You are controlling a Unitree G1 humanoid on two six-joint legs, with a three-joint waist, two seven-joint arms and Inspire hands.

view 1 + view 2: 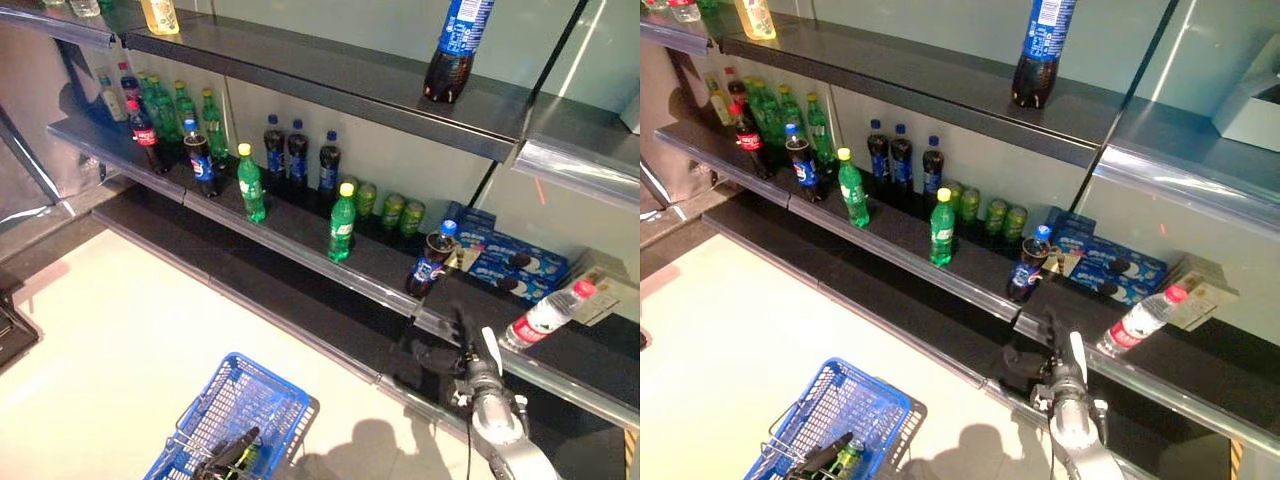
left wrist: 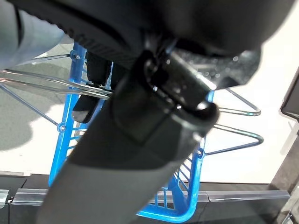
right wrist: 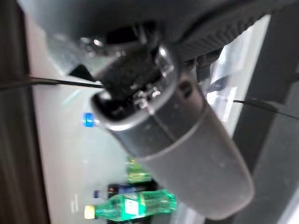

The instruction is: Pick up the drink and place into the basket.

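The left hand (image 1: 232, 452) grips the blue basket's (image 1: 262, 391) wire handle, fingers curled round it. On the shelf (image 1: 300, 255) right of the basket, a cola bottle (image 1: 432, 260) stands upright. Below it the right hand (image 1: 452, 352) reaches toward the shelf; its fingers are spread wide.

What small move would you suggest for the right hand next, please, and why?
Probably reach the right hand up and forward toward the dark cola bottle at the shelf edge; it holds nothing and sits just below it, while the left hand carries the blue basket.
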